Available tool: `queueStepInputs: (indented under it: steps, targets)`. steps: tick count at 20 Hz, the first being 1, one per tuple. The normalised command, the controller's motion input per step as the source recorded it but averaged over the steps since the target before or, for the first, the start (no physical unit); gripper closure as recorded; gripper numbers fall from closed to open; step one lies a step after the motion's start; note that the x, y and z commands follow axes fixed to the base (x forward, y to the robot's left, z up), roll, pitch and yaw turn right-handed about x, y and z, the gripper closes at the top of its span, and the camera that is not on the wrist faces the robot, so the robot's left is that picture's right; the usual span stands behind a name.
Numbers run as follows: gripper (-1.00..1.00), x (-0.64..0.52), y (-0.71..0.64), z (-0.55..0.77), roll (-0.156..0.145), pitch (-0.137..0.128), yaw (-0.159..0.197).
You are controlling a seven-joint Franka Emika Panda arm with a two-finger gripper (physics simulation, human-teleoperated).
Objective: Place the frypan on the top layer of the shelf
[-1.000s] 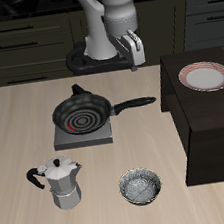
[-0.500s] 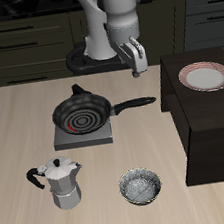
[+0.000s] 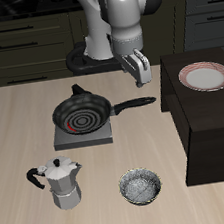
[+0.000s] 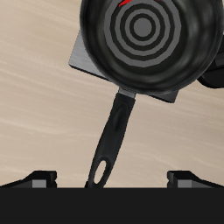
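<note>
Gripper: the gripper (image 3: 140,78) is hanging in the air above the table, above and just behind the end of the frypan's handle, touching nothing. In the wrist view both fingertips (image 4: 41,178) are showing far apart at the frame's edge, so the jaws are standing spread wide with nothing between them.

Frypan: the frypan (image 3: 81,115) is sitting on the hotplate (image 3: 83,135) – a grey square slab – near the middle of the table (image 3: 24,116). Its long black handle (image 3: 133,105) is pointing straight toward the shelf, its tip lying near the shelf's wall but apart from it. In the wrist view the handle (image 4: 111,140) is running toward the gripper, and the pan's ringed bottom is filling the far part of the picture.

Shelf: the shelf (image 3: 210,131) is standing at the table's side, dark and boxy, stopping short of the front edge.

On the shelf top: a plate (image 3: 204,77) with a reddish rim is occupying the back part of the top layer – the part nearer the front edge is showing only dark wood.

Other things: a moka pot (image 3: 61,182) is standing upright toward the table's front edge, and a small patterned metal bowl (image 3: 141,187) is sitting beside it, both well apart from the frypan.

In the way: the air between the handle and the shelf is holding nothing.
</note>
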Motion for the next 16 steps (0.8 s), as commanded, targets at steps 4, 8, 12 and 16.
queueStepInputs:
  steps: [4,8,12,16]
  targets:
    - [-1.0,0.04,-0.03,-0.15,-0.001,0.013,-0.001]
    - [-1.0,0.05,0.02,-0.19,-0.002,0.004,0.017]
    - [-1.0,0.1,-0.03,-0.26,-0.004,0.016,-0.003]
    - [-1.0,0.07,0.08,-0.23,0.003,0.013,0.025]
